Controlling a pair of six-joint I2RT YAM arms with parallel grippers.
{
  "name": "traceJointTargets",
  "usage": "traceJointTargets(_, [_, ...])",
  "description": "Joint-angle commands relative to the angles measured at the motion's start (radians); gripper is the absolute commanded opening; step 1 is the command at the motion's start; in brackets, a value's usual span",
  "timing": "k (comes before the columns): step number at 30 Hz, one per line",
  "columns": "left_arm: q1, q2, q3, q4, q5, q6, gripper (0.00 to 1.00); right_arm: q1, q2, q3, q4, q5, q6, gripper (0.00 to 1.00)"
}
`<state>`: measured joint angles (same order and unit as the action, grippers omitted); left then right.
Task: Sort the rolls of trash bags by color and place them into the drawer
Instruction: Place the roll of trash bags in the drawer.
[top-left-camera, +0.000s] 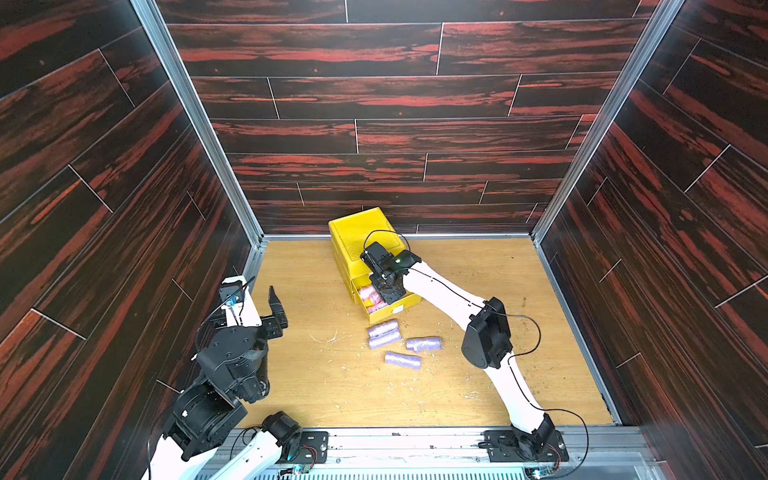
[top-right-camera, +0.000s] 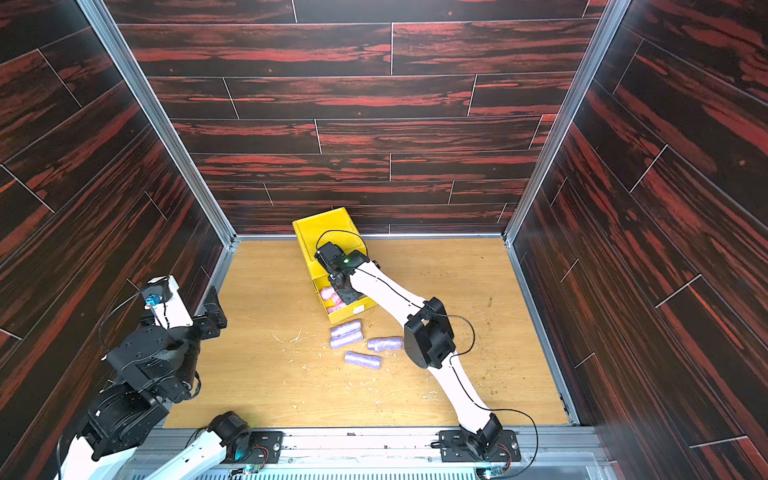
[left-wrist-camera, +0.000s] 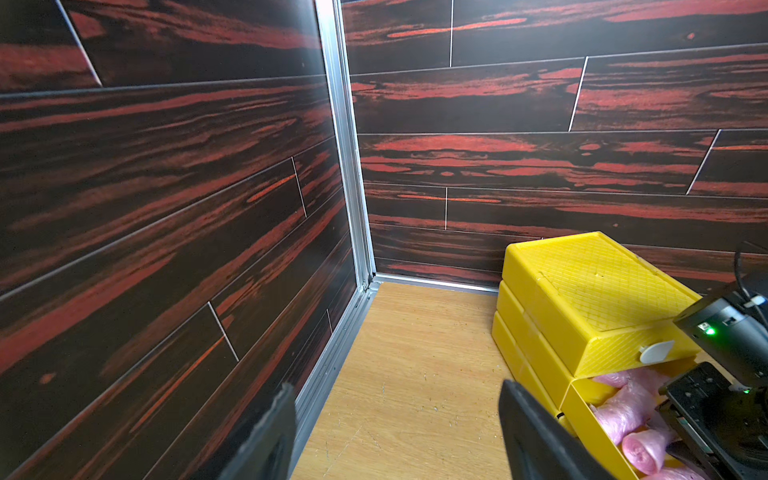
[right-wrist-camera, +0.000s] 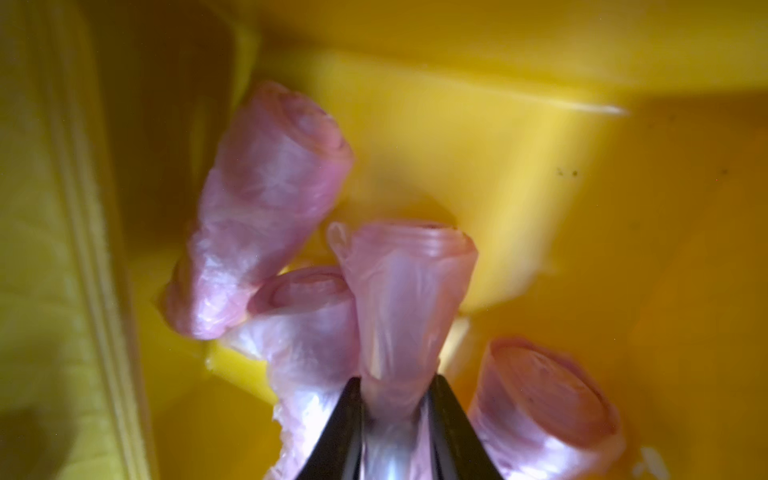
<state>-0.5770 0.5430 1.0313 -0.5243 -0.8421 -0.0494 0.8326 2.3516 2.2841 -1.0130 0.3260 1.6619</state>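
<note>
The yellow drawer chest (top-left-camera: 359, 232) (top-right-camera: 324, 228) (left-wrist-camera: 598, 282) stands at the back, with its middle drawer (top-left-camera: 390, 312) pulled out. Several pink rolls (top-left-camera: 370, 296) (left-wrist-camera: 623, 411) lie inside it. My right gripper (top-left-camera: 388, 291) (right-wrist-camera: 395, 380) reaches down into this drawer, shut on a pink roll (right-wrist-camera: 409, 291) that stands among the others. Several lavender rolls (top-left-camera: 384, 336) (top-right-camera: 345, 334) lie on the table just in front of the drawer. My left gripper (top-left-camera: 276, 305) (left-wrist-camera: 397, 386) hangs open and empty near the left wall.
Dark wood-pattern walls enclose the wooden table (top-left-camera: 478, 374) on three sides. The right arm's elbow (top-left-camera: 486, 338) hovers right of the lavender rolls. Small scraps and crumbs dot the table surface (top-left-camera: 332, 338).
</note>
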Motion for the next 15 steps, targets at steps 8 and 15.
traceJointTargets(8, [0.004,0.003,-0.002,0.004,-0.013,0.004,0.80,-0.004,-0.042,0.003,0.009,0.027,-0.053,0.35])
traceJointTargets(15, [0.003,0.015,0.009,-0.001,-0.019,-0.004,0.80,-0.002,-0.118,-0.010,0.056,0.038,-0.137,0.35])
